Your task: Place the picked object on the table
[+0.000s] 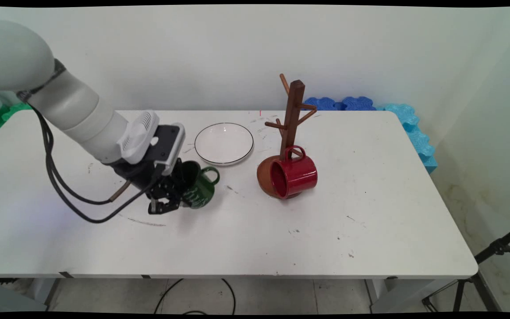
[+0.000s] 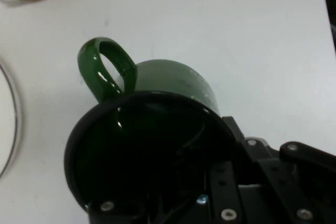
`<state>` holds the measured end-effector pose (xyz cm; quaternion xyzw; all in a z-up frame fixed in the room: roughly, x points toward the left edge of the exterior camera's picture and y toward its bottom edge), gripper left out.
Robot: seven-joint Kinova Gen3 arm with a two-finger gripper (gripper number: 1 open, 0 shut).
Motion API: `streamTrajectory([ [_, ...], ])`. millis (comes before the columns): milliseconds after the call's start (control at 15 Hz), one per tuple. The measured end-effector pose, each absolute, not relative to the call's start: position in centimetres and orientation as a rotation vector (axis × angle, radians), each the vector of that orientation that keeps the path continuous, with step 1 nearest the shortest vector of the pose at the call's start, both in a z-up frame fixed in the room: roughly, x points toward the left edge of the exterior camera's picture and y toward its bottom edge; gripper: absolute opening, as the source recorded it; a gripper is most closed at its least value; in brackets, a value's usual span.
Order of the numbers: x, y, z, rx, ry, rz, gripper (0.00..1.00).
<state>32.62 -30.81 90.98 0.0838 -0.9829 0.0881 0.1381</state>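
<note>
You see a glossy green mug (image 2: 157, 129), a glossy red mug (image 1: 294, 177) on a wooden rack (image 1: 291, 115), a smooth white plate (image 1: 224, 143), and a scuffed matt bench (image 1: 370, 212).

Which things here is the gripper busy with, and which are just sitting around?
In hand:
gripper, shut on the rim of the green mug

Just sitting on the table:
white plate
red mug, hung on the wooden mug tree
</note>
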Motion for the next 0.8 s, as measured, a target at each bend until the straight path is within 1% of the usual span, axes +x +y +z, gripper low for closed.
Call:
streamTrajectory([
  [800,31.5,-30.0,88.4,0.209,-2.954,0.162,0.00],
])
